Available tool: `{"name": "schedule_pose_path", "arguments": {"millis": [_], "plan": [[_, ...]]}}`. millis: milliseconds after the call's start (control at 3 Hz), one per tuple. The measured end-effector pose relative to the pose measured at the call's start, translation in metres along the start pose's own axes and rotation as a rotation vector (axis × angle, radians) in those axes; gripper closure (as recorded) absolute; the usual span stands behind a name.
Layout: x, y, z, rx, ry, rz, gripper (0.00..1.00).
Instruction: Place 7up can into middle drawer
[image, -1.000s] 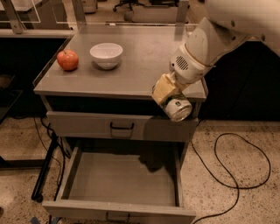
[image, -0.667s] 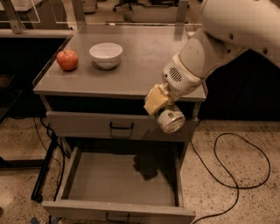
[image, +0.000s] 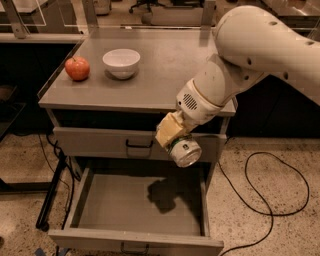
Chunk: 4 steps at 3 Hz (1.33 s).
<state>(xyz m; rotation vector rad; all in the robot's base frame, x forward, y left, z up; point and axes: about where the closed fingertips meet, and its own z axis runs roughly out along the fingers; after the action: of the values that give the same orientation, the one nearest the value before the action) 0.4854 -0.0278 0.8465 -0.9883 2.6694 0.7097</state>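
Observation:
My gripper hangs in front of the cabinet, just right of the upper drawer's handle, and is shut on the 7up can. The can is silvery with a greenish label and its shiny end faces the camera. It is held in the air above the right half of the middle drawer, which is pulled out, with a flat grey floor and nothing in it. The can's shadow falls on the drawer floor. The drawer's dark bar handle shows at its front edge.
The upper grey drawer with a black handle is shut. On the cabinet top stand a red apple and a white bowl. A black cable loops on the floor to the right.
My gripper has moved left and down with the can, from the cabinet's right front corner to above the open middle drawer.

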Motion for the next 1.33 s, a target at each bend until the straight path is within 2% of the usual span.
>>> {"name": "schedule_pose_path", "arguments": {"millis": [333, 667, 1000, 1333], "plan": [[0.010, -0.004, 0.025, -0.018, 0.000, 0.008, 1.00], [0.019, -0.013, 0.066, -0.047, -0.014, 0.022, 1.00], [0.019, -0.013, 0.066, -0.047, -0.014, 0.022, 1.00], [0.032, -0.024, 0.084, -0.059, -0.037, 0.075, 1.00]]}}
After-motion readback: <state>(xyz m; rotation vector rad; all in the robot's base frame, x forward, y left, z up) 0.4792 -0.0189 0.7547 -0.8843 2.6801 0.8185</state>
